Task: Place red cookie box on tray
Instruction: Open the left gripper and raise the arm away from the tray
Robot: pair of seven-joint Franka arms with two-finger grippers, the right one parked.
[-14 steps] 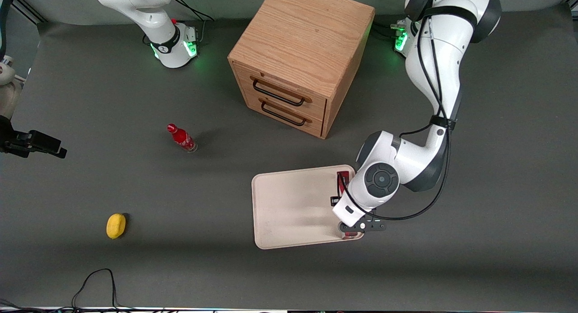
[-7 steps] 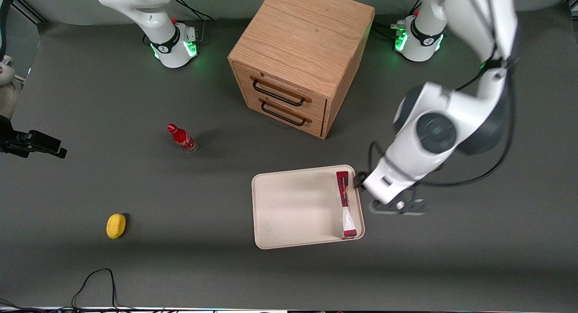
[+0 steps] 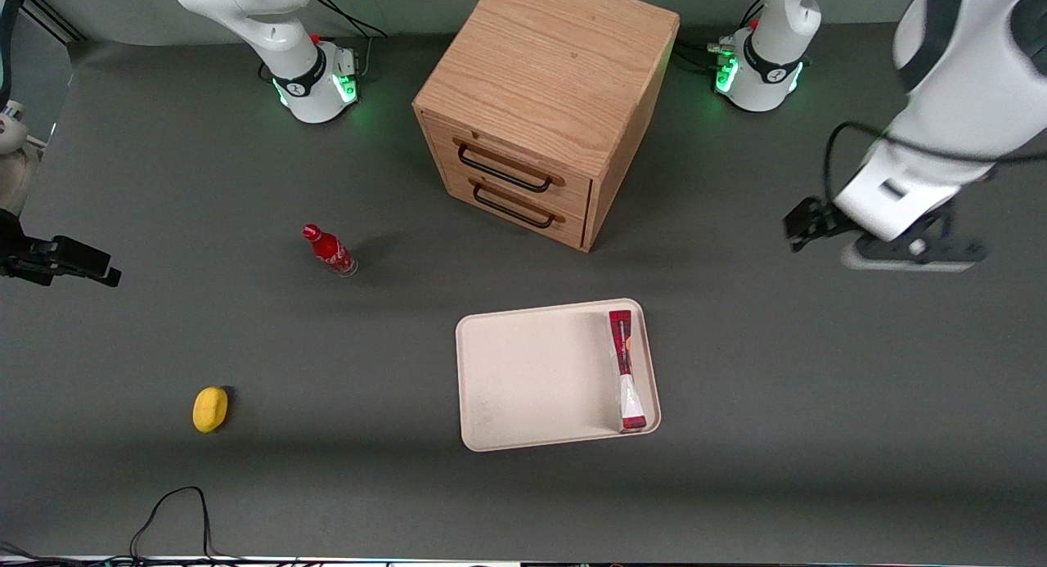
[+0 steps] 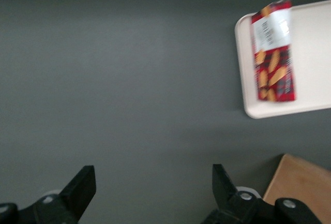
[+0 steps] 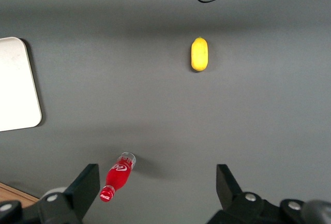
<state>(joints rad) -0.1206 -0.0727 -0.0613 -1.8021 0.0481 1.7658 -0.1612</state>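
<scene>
Red cookie box (image 3: pixel 626 371) lies on the tray (image 3: pixel 532 371) — task apparently complete — while the hand (image 4: pixel 150 195) hangs wide open, empty, well apart.

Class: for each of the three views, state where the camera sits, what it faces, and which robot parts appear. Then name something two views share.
Front view: overhead before the table, facing tray, wooden cabinet, both arms.
Left wrist view: above the table, looking down; open end effector raised clear of the red cookie box.
Right wrist view: looks down on red bottle, yellow object; parked fingers show.
Shared: box on tray, front and left wrist.
</scene>
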